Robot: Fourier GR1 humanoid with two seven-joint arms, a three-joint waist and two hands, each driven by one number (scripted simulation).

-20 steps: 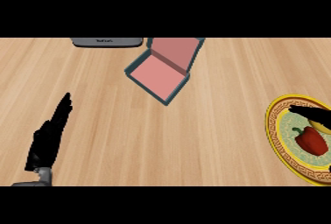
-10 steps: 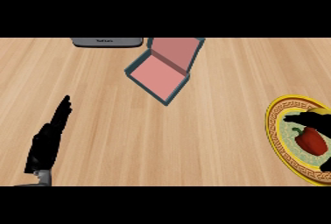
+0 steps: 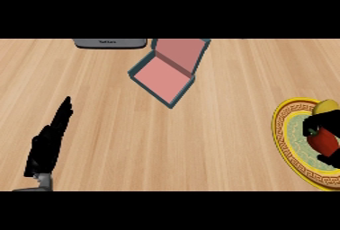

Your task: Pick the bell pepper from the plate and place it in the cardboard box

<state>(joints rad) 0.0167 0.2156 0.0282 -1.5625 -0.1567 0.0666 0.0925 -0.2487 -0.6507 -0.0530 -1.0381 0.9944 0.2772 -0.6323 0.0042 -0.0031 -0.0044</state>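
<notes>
Two black hands show over the wooden counter point(image 3: 199, 148). At the right edge of the frame, a little below the middle, the right hand point(image 3: 325, 121) sits over the plate point(image 3: 279, 130), which has a yellow patterned rim and a pale green inside and is cut off by the frame's edge. Its dark fingers curl above and below the red bell pepper point(image 3: 324, 140), closing on it from both sides. The pepper is on the plate, within the rim. A yellow patch shows at the plate's upper edge; I cannot tell what it is.

At the lower left, the left hand point(image 3: 50, 139) rests with its fingers straight and together, pointing toward the top of the frame, touching nothing.

The cardboard box point(image 3: 166, 74) lies open at the upper middle, teal outside and pink inside, its flap raised toward the top edge, well apart from the plate and from both hands. Just left of it, at the top edge, is a grey device point(image 3: 109, 42).
</notes>
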